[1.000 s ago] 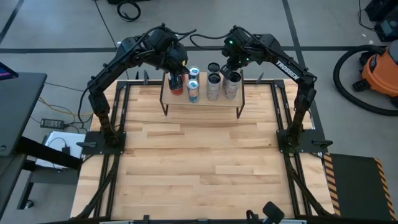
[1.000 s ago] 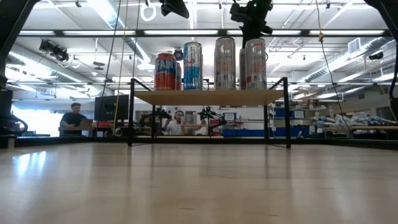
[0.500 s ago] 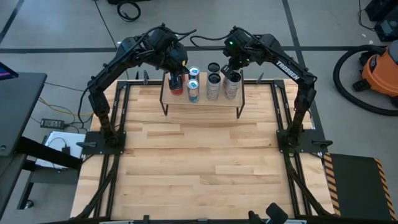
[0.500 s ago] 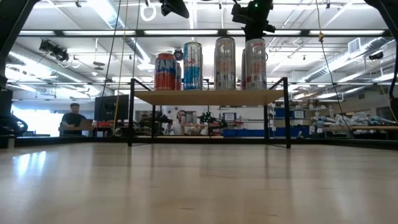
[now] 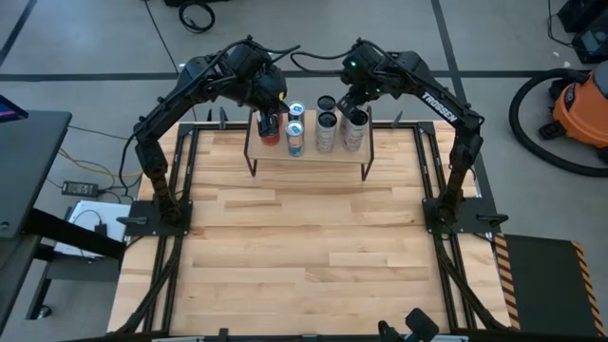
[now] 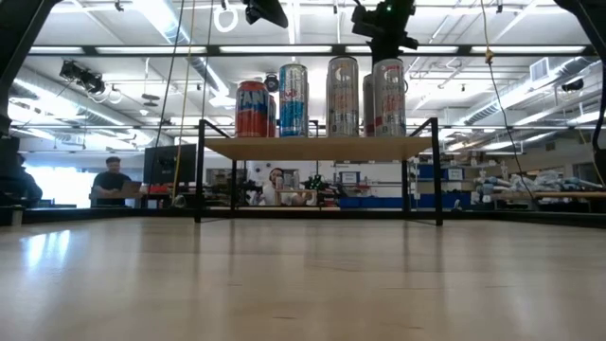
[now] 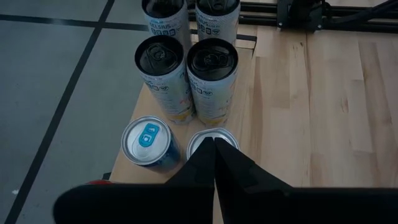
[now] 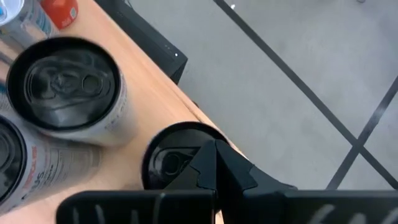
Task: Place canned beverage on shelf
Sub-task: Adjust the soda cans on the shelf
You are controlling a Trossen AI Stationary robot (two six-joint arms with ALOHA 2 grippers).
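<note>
With every can already standing on the shelf (image 5: 309,152), my right fingers (image 8: 214,163) hover pressed shut and empty just over the black-lidded can (image 8: 169,163) at the board's far corner. My left fingers (image 7: 214,163), likewise shut on nothing, hang above the silver-topped can (image 7: 211,138). Best move, I reckon: lift straight up and brush no neighbour.

"TROSSEN" on right arm (image 5: 439,103) ("FAN" on red can (image 6: 251,109))
</note>
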